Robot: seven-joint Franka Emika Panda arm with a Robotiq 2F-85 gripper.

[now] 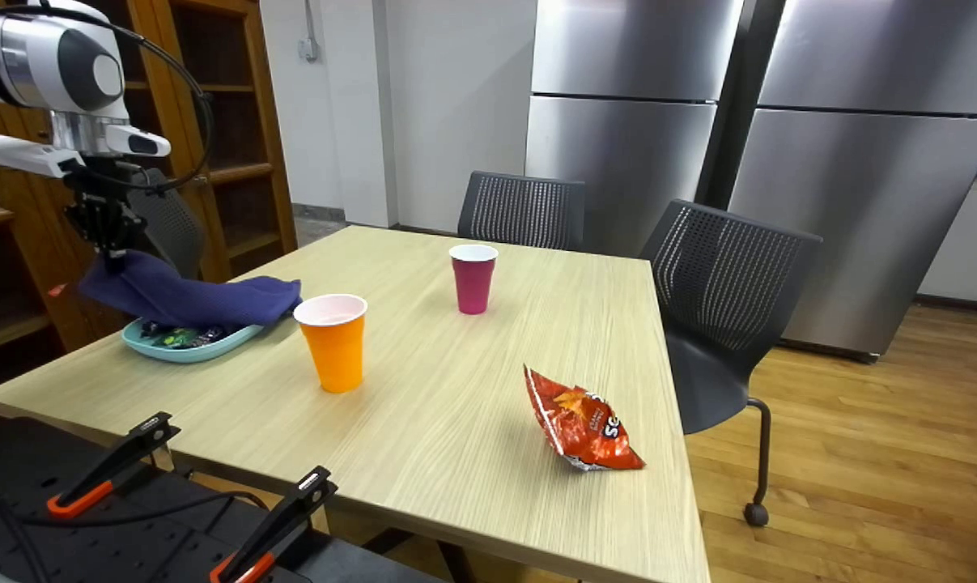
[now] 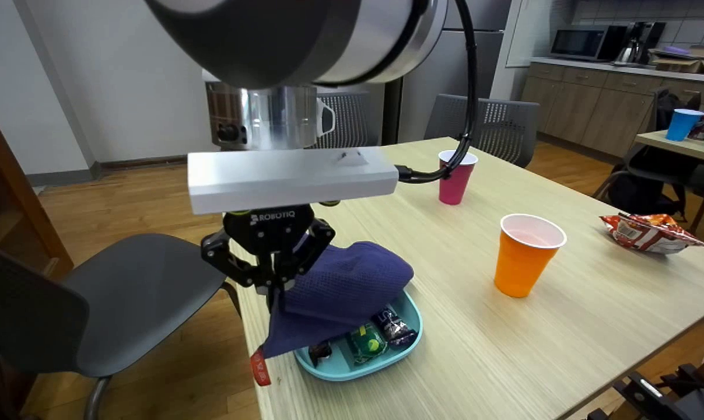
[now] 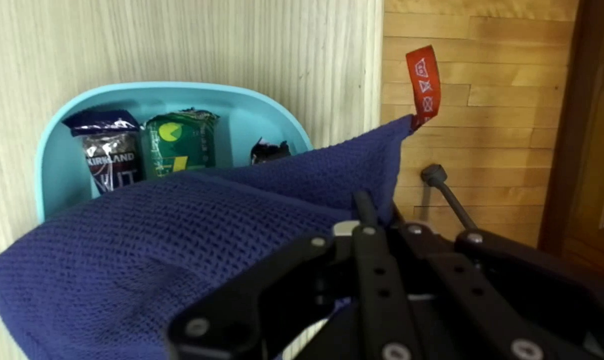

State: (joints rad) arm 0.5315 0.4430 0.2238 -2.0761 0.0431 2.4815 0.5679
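Note:
My gripper [image 3: 379,212] is shut on a purple-blue cloth [image 3: 181,220], pinching it near the corner that carries a red care label [image 3: 424,82]. From the fingertips the cloth slopes down over a light-blue dish [image 2: 407,344] at the table's edge, covering part of it. A green wrapper [image 3: 181,140] and a dark Kirkland bar [image 3: 109,150] show inside the uncovered side. Another dark wrapper [image 3: 269,150] peeks out beside the cloth's edge. In both exterior views the gripper hangs above the dish, near the table edge, with the label dangling below the fingers.
On the table [image 1: 423,453] stand an orange cup [image 1: 336,348] close to the dish and a magenta cup [image 1: 473,283] farther off. A red snack bag [image 1: 581,421] lies toward the far end. Dark chairs [image 2: 142,303] surround the table, and a wooden cabinet [image 1: 237,138] stands behind the arm.

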